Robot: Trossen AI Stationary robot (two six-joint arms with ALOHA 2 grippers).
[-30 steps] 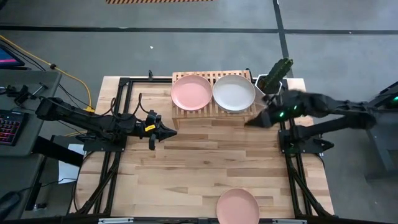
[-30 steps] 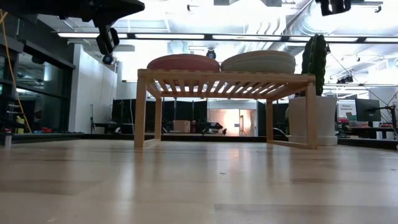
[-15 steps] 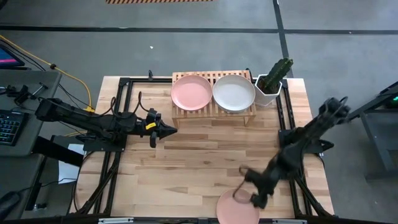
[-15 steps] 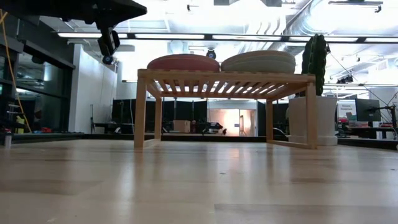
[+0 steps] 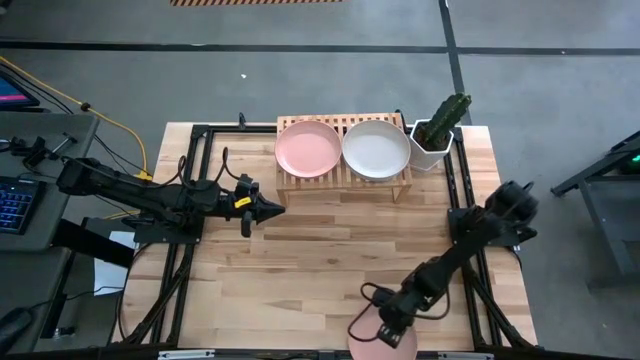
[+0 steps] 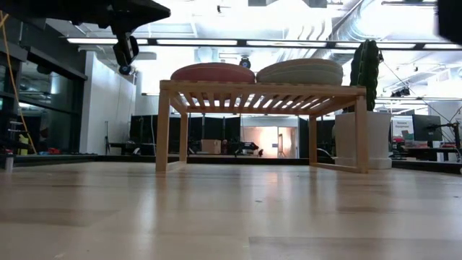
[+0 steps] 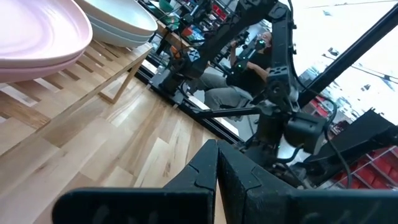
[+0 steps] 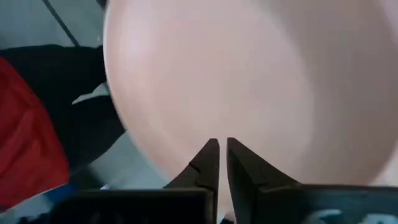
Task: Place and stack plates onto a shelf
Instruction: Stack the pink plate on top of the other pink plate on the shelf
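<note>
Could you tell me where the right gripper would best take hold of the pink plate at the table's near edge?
Probably by the rim: the pink plate lies flat and shallow, so only its edge fits between fingers. The right gripper already hovers over its middle.

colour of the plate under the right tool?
Pink plate, at the table's near edge; right wrist view shows it best.

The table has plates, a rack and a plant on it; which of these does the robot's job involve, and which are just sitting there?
Part of the job:
- pink stack and pale stack on the shelf
- pink plate at the table's near edge, under the right gripper

Just there:
- potted cactus beside the shelf
- left gripper, waiting mid-table
</note>
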